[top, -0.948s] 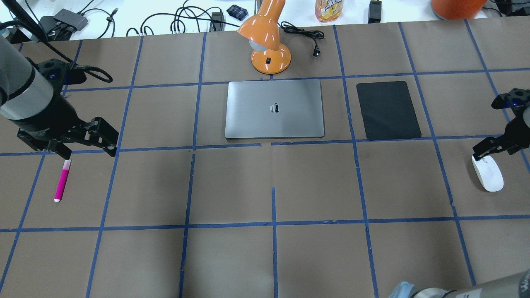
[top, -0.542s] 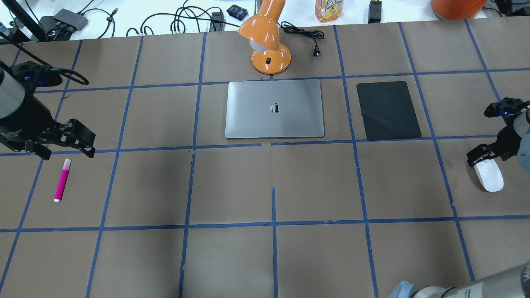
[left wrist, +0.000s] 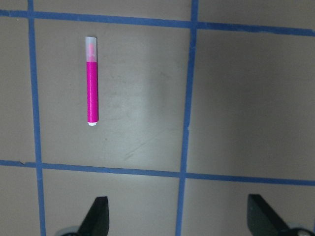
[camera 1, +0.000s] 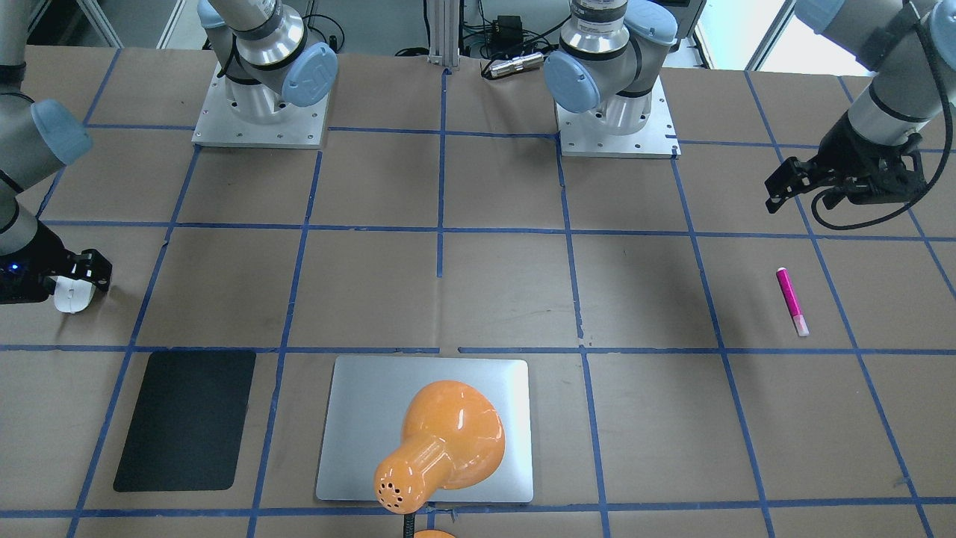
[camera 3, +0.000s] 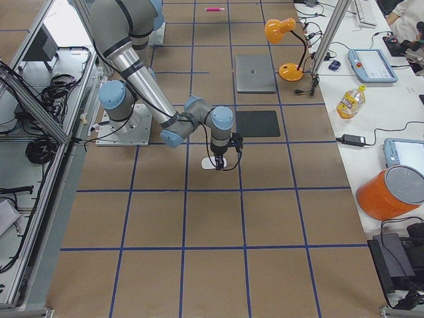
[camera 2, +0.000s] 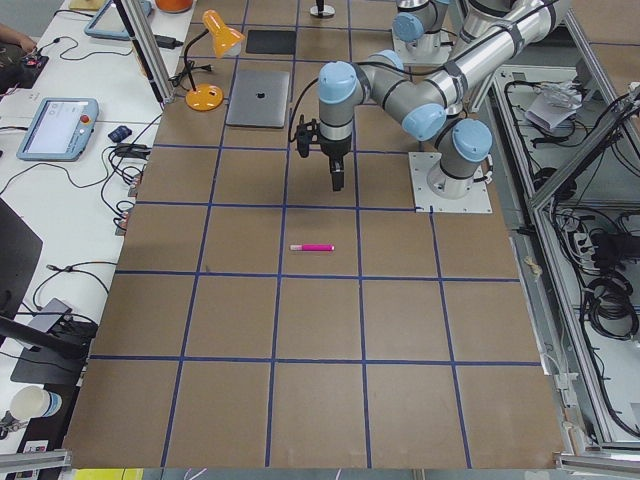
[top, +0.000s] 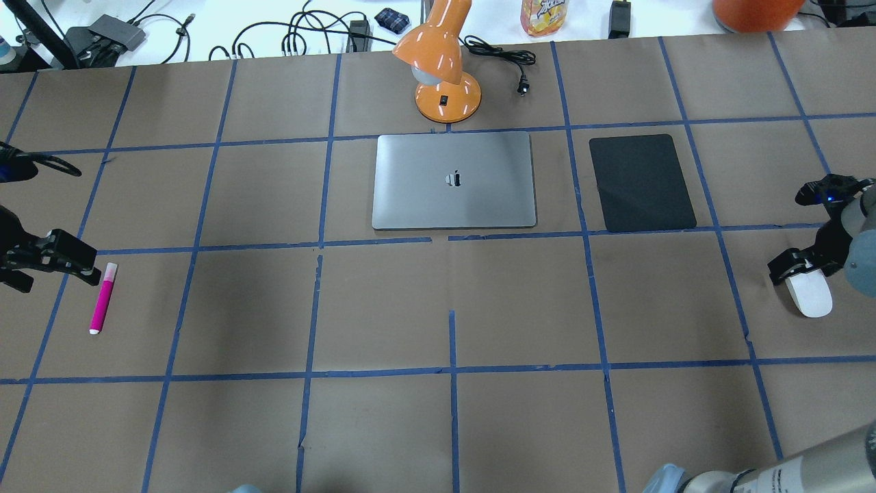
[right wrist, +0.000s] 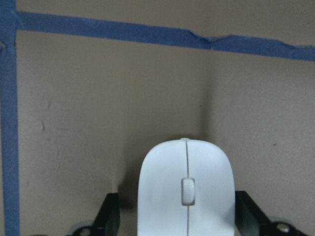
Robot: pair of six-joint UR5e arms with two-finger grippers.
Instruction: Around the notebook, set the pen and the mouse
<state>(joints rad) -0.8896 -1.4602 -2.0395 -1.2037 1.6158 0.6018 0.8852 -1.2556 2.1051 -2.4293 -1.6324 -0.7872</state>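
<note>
The magenta pen [top: 104, 298] lies flat on the brown table at the left, and it shows at upper left in the left wrist view [left wrist: 92, 81]. My left gripper [top: 56, 279] hangs open just left of the pen's pale cap, holding nothing. At the far right the white mouse [top: 809, 296] rests on the table. My right gripper [top: 799, 274] is low over the mouse's far end, open, with a finger on either side of the mouse [right wrist: 186, 191]. The silver notebook [top: 453, 180] lies closed at the middle back.
An orange desk lamp [top: 438, 68] stands just behind the notebook, its plug cord beside it. A black mat [top: 641, 181] lies to the right of the notebook. Cables, a bottle and an orange container line the white bench beyond the table.
My left arm has drawn back toward the view's left edge, from over the pen's cap to beside it. My right gripper has shifted slightly left and settled around the mouse.
</note>
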